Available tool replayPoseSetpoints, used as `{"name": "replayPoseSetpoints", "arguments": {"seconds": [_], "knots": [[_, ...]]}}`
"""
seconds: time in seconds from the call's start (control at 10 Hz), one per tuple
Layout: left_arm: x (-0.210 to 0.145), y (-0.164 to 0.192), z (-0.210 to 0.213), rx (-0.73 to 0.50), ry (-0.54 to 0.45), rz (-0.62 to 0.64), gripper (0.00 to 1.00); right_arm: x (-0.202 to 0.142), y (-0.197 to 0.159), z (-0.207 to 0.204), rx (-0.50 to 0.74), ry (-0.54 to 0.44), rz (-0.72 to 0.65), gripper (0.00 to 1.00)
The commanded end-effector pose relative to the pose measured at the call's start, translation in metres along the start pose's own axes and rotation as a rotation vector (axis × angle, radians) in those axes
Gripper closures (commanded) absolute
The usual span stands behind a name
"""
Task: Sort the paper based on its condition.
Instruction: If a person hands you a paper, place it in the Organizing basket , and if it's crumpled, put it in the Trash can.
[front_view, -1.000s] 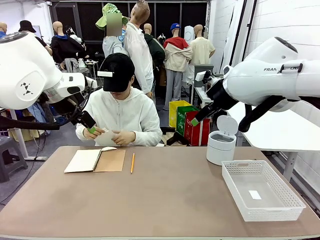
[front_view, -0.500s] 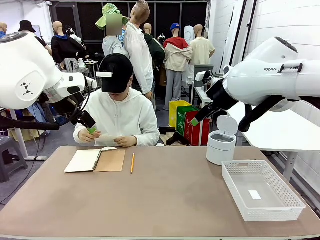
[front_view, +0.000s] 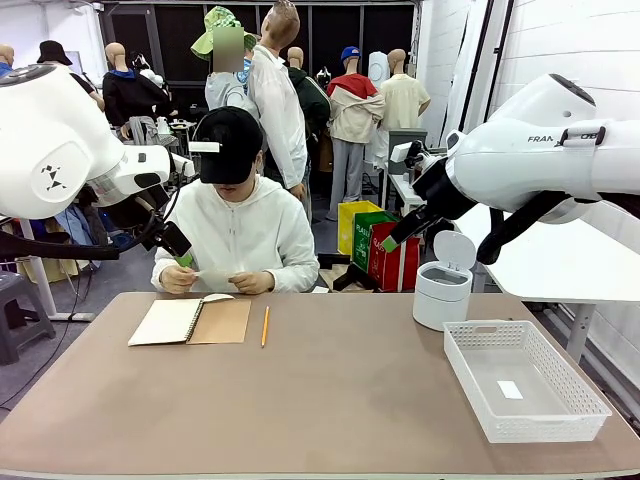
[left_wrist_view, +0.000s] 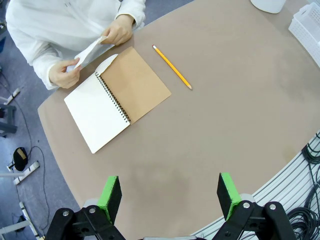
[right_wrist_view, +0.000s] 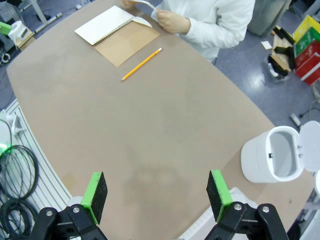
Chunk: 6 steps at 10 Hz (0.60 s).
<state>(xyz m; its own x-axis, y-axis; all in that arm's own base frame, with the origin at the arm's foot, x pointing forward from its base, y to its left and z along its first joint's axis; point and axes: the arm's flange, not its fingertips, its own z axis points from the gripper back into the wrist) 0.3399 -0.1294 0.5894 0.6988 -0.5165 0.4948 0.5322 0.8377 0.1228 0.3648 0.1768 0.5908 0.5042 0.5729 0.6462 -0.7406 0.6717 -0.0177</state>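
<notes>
1. The paper (left_wrist_view: 90, 50) is off the table, held up by the person at the far edge, one hand (left_wrist_view: 64, 76) at its lower end and the other hand (left_wrist_view: 119, 32) at its upper end. It looks bent or folded along its length (condition hard to judge from here).
2. Left gripper (left_wrist_view: 169, 192): jaws wide apart, nothing between the green pads. It hangs high over the near part of the table (front_view: 340, 400). In the front view it sits in front of the person's shoulder.
3. Right gripper (right_wrist_view: 156, 192): jaws spread wide, holding nothing, raised well above the table.
4. An open spiral notebook (left_wrist_view: 117, 97) lies flat just in front of the person, white page on one side, brown cover on the other.
5. A yellow pencil (left_wrist_view: 172, 67) lies just beside the notebook's brown cover, not touching it.
6. A white bin (right_wrist_view: 272, 160) with its lid flipped up stands at the far right edge of the table.
7. A white mesh basket (front_view: 545, 425) sits on the right side, near the bin, with a small white slip (front_view: 509, 389) on its floor.
</notes>
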Motion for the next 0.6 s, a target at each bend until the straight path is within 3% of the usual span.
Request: {"name": "replayPoseSetpoints", "arguments": {"seconds": [0.0,0.5], "knots": [[-0.0001,0.0008,0.001,0.001,-0.003,-0.004,0.0,0.0,0.0003,-0.0007,0.007,-0.001,-0.001,0.0],[-0.0001,0.0008,0.001,0.001,-0.003,-0.004,0.0,0.0,0.0003,-0.0007,0.007,-0.001,-0.001,0.0]]}}
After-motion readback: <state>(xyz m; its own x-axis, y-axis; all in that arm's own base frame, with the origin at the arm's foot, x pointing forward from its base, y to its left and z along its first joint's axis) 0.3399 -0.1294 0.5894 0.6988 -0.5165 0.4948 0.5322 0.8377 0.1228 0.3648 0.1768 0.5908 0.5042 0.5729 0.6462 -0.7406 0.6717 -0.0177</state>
